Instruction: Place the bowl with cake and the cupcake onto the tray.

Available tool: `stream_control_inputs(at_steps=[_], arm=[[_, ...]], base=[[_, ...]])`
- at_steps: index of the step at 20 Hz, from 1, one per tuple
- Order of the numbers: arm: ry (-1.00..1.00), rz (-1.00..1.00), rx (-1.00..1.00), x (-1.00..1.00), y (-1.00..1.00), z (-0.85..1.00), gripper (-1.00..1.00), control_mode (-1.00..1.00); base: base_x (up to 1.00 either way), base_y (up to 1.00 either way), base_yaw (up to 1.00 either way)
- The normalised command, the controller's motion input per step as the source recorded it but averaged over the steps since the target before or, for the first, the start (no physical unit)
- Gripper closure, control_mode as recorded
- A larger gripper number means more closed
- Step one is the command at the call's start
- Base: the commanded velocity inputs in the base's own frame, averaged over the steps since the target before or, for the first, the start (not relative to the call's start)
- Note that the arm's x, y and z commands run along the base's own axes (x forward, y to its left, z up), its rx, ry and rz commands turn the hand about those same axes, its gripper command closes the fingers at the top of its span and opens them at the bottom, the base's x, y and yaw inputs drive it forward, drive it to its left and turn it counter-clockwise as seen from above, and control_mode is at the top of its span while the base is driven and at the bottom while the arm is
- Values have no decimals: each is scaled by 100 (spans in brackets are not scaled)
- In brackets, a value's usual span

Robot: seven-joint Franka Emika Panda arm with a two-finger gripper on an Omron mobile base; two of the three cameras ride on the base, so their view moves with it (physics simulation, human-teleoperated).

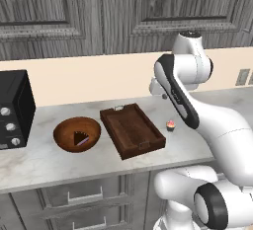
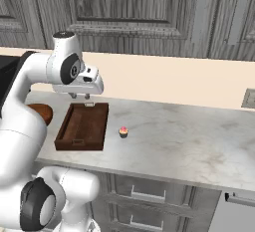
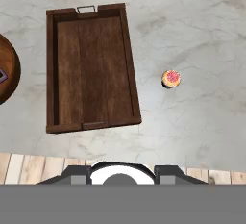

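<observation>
Hand view looks straight down on the empty tray point(image 3: 91, 69), with the bowl with cake point(image 1: 77, 134) beside one long side and the cupcake point(image 3: 171, 78) near the other, so the gripper point(image 2: 79, 95), whose finger spread I can't tell, hangs high to scout.

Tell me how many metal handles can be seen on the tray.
2. One handle sits on the far short end of the tray, toward the wall. The other handle sits on the near short end, toward the counter edge.
</observation>
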Motion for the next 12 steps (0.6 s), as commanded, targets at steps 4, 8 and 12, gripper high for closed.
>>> stream_control_inputs(at_steps=[4,8,12], arm=[[0,0,0,-3,18,-1,-100,-100],[1,0,0,-9,46,-1,-100,-100],[3,0,1,-16,47,-6,-100,-100]], base=[[0,0,0],[0,0,0],[0,0,0]])
